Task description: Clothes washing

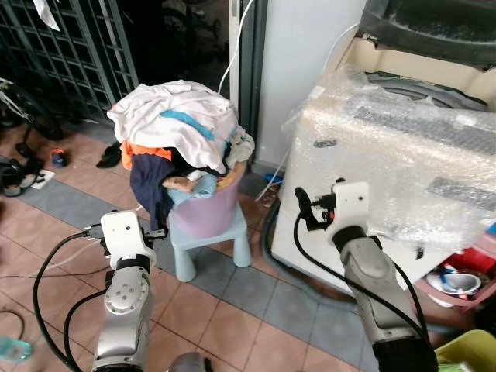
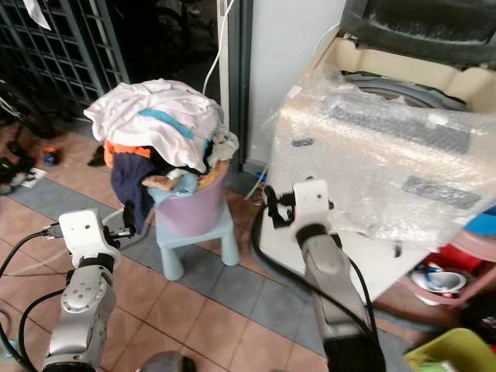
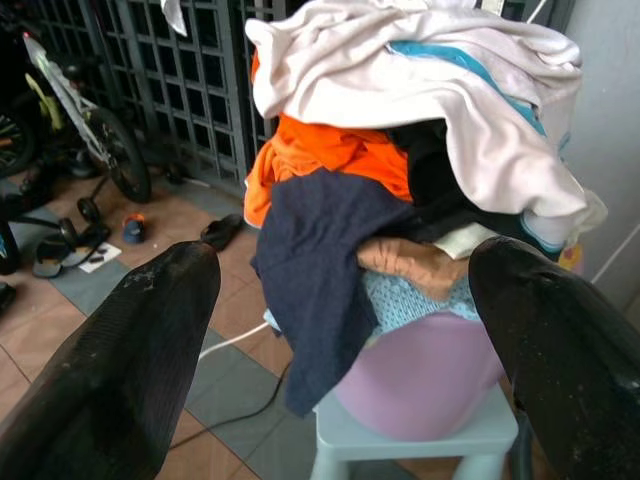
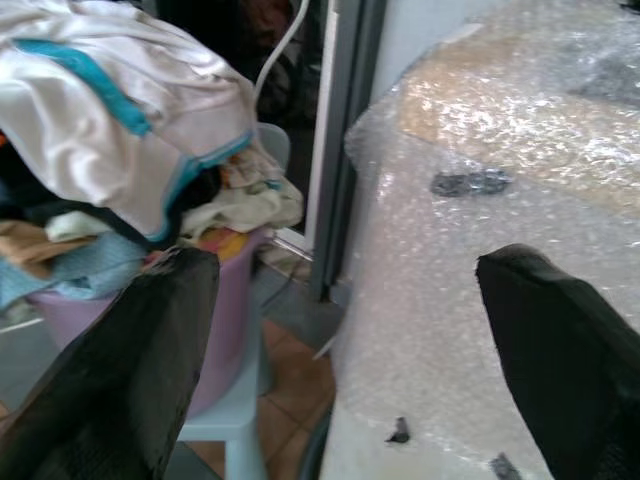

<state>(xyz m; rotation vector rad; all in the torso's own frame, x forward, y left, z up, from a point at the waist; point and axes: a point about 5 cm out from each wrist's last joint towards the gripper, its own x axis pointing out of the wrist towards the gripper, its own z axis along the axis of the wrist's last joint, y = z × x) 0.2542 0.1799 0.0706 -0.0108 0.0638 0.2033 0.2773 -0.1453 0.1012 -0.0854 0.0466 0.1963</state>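
A heap of clothes [image 1: 178, 124], white on top with orange, navy and tan pieces below, overflows a lilac basket [image 1: 205, 213] standing on a pale blue stool [image 1: 225, 232]. To its right stands the washing machine [image 1: 387, 147], wrapped in bubble wrap, its dark lid [image 1: 434, 23] raised. My left gripper [image 3: 345, 260] is open, held low in front of the basket and apart from the clothes. My right gripper [image 4: 345, 265] is also open, level with the machine's front corner, between the basket and the machine, and holds nothing.
A dark metal gate [image 1: 70, 46] closes the back left, with a bicycle wheel [image 1: 23, 108] and shoes [image 1: 108, 155] on the tiled floor before it. Cables run across the floor. A red basin [image 1: 457, 279] and a yellow-green bin [image 1: 469, 353] sit at the lower right.
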